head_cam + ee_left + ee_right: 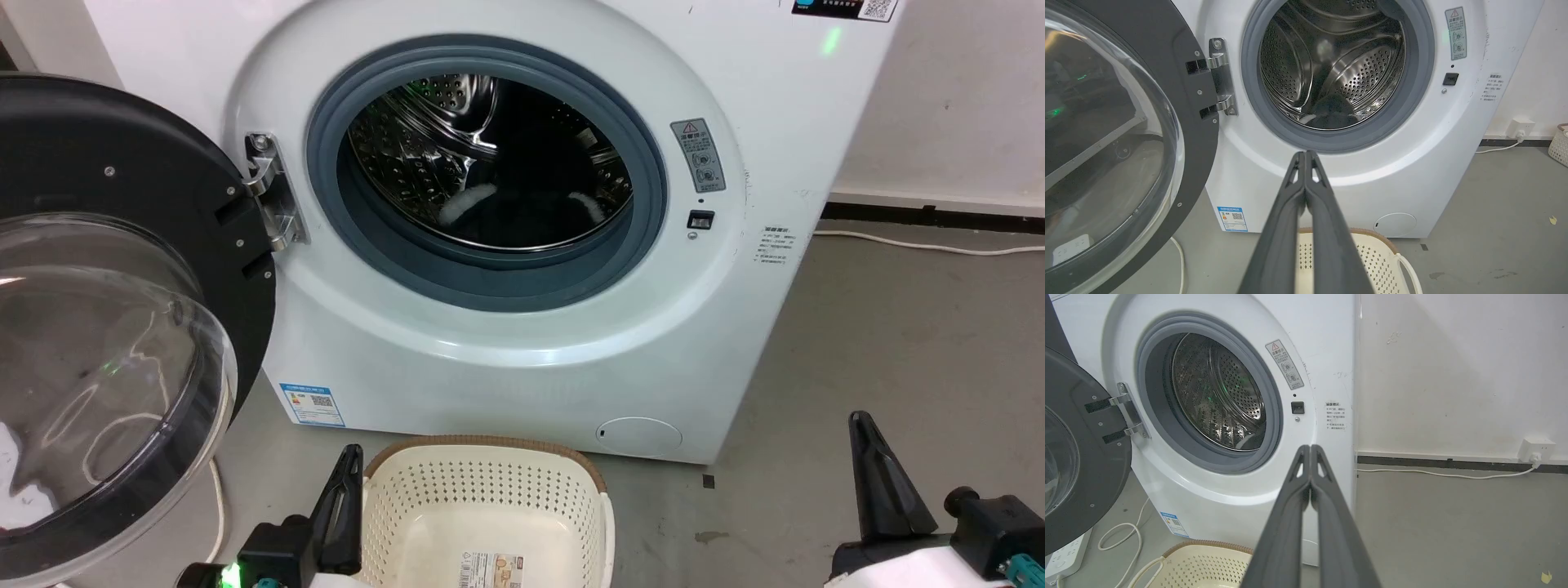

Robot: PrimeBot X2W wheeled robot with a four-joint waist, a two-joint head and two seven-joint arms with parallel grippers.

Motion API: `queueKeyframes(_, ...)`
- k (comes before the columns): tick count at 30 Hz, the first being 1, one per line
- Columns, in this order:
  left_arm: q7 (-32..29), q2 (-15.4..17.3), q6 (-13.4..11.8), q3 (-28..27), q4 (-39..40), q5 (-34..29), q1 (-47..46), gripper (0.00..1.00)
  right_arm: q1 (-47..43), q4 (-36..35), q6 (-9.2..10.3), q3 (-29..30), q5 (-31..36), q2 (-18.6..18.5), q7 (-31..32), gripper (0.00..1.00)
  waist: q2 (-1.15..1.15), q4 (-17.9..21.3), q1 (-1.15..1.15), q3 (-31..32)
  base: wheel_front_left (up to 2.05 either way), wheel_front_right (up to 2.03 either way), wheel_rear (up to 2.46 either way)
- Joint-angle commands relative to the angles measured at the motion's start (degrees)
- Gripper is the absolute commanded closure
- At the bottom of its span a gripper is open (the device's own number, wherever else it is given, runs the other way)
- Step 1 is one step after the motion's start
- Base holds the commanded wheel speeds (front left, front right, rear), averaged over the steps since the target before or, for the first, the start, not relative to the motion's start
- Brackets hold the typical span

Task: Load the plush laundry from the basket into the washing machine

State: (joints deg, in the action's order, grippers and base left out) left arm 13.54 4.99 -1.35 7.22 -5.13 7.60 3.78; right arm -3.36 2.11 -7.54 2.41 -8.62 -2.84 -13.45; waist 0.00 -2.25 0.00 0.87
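Black plush [522, 216] x1 in washer [531, 367], basket [490, 490] x1, L tool [1305, 153], R tool [1310, 447]

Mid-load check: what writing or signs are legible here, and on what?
No words read clearly.
Grey sticker on the washing machine: warning triangle, characters too small.
Blue label low on its front: QR code, print blurred.
Paper label in the basket: blurred.

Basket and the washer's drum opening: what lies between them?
Head view: only the washer's bare white lower front, a round hatch off to its right. Nothing blocks the way; the plush lies inside the drum.
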Motion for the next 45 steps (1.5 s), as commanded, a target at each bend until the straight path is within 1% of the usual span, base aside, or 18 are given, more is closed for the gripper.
queueKeyframes(1,-0.52,-0.07,0.1,-0.26,0.39,-0.64,-0.35,1.0,0.36,-0.21,0.02,-0.14,0.49,0.0,0.36,1.0,0.0,0.04,0.0,-0.01,0.0,0.0,0.0)
queueKeyframes(45,-5.55,-0.86,0.58,-2.95,2.22,-3.33,-1.68,1.0,1.52,-0.94,0.03,-1.02,3.63,-0.02,5.42,1.0,0.0,0.89,0.0,-0.35,0.0,0.0,0.0)
